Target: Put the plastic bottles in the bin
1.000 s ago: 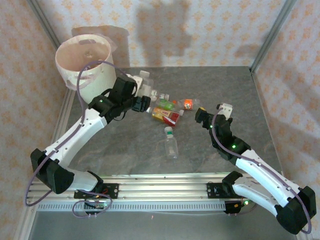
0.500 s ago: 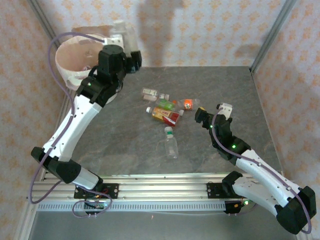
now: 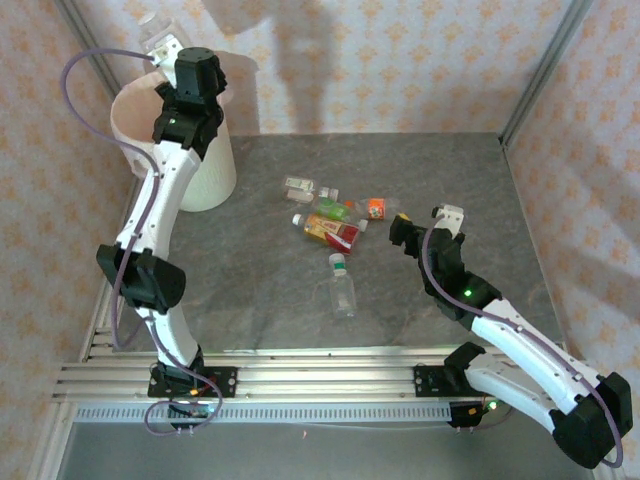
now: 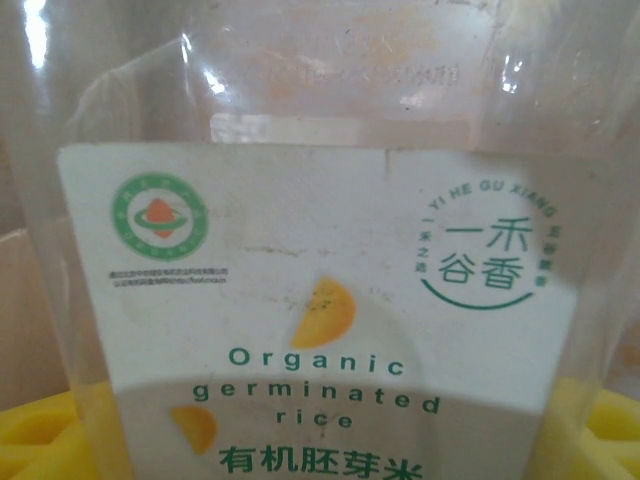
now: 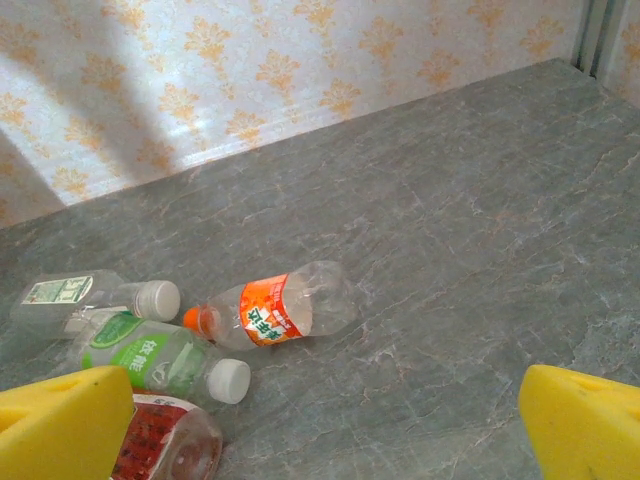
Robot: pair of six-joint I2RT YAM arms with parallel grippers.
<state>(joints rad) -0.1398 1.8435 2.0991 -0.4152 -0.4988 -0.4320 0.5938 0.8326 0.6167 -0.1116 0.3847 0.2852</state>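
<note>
**A:** Left arm?

**B:** The left tool is clamped on a clear labelled bottle, raised above the bin near its far rim. Not yet released.

**A:** Right arm?

**B:** The right tool is spread wide with nothing in it, well above the table just right of the group.

**A:** What's left?

**B:** Mid-table, lying close together: orange-label bottle, green-label bottle, red-label bottle, and small clear bottles behind them. A lone clear bottle lies nearer the arms. About six in all. I cannot tell what is in the bin.

**A:** Progress?

**B:** Judged partway: one drop is pending, and the table group is untouched.
</note>
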